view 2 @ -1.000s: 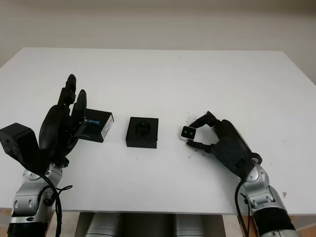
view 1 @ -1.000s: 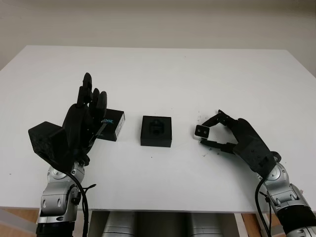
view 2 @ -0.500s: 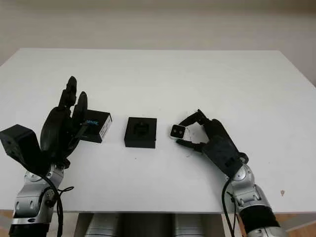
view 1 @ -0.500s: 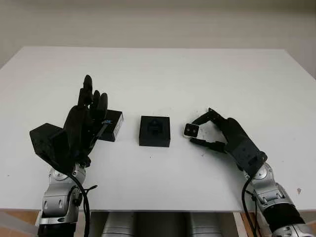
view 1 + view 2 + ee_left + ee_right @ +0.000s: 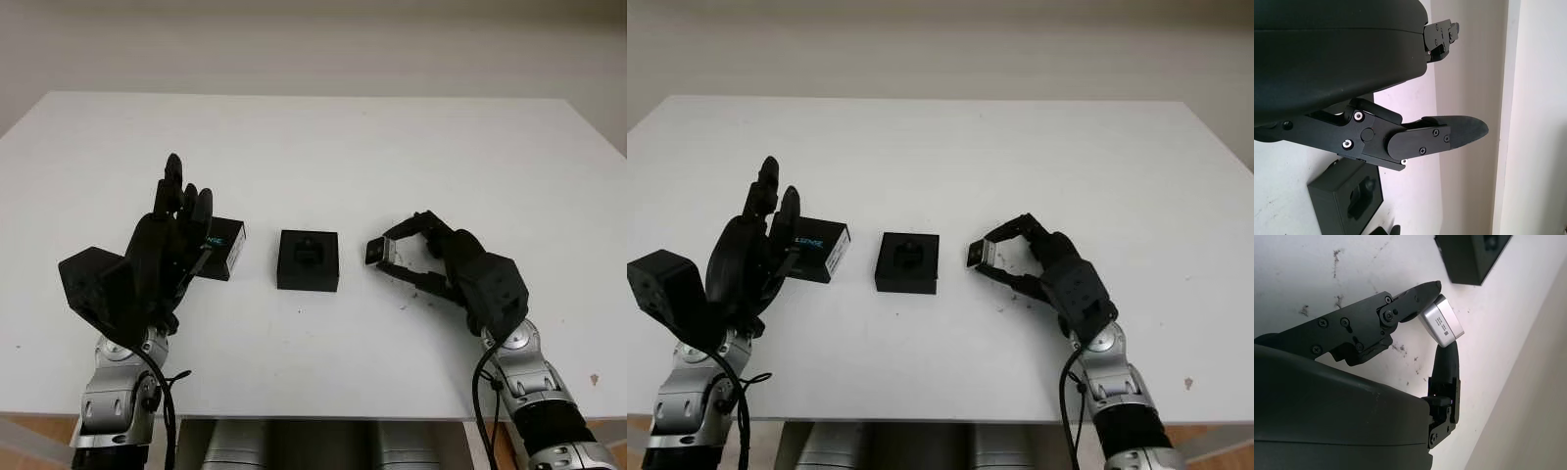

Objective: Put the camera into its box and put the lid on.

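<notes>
The camera [image 5: 379, 252], a small silver block with a dark lens face, sits pinched in your right hand [image 5: 460, 272] just right of centre in the head view, lifted a little off the white table [image 5: 392, 147]. Your right fingers [image 5: 1410, 298] are curled in around it: one tip presses on one side of the silver body and another finger closes on the opposite side, as the wrist view shows. That arm rises from the lower right corner, with the hand's back turned up and the fingers pointing toward the frame's centre.

The open black box [image 5: 308, 259] lies at the centre, just left of the camera and not touching it. Its lid [image 5: 223, 246], black with printed lettering, lies left of the box. Your left hand [image 5: 167, 245] stands upright at centre left, open, holding nothing, fingers pointing toward the top of the frame, partly covering the lid's left end.
</notes>
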`<action>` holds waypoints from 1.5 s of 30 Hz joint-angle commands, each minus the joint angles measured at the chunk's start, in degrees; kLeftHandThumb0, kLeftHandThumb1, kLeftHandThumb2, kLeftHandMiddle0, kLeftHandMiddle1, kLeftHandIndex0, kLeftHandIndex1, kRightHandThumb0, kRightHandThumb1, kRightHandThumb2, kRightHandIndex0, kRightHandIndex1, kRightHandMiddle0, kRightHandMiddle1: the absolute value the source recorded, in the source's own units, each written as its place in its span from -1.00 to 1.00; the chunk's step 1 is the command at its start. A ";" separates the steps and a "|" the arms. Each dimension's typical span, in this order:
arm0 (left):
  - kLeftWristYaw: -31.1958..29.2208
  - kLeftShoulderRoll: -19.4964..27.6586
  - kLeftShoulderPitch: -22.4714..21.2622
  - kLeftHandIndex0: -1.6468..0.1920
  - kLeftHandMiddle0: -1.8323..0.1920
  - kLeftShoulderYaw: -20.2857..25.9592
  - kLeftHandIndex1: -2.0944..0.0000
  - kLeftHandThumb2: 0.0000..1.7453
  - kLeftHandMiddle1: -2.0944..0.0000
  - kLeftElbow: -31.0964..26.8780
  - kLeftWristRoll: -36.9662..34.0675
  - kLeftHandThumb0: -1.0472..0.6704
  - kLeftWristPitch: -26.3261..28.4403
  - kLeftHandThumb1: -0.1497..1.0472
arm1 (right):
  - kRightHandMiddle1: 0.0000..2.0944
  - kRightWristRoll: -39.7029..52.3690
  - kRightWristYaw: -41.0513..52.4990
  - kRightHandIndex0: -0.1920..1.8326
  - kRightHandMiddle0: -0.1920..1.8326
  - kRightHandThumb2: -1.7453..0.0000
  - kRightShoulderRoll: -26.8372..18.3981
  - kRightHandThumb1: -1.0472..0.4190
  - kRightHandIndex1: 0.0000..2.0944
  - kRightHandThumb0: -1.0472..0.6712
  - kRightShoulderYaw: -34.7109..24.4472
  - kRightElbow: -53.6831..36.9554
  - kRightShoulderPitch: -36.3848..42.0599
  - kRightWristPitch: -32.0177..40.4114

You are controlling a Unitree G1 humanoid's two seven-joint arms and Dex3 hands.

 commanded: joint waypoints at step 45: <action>0.71 0.40 -0.60 0.98 0.96 0.15 0.95 -0.43 0.95 -0.82 -0.17 -0.59 0.03 1.00 | 0.64 2.26 10.68 -0.61 -0.47 0.94 7.02 -0.86 -0.94 -0.26 3.81 11.19 -17.69 -6.24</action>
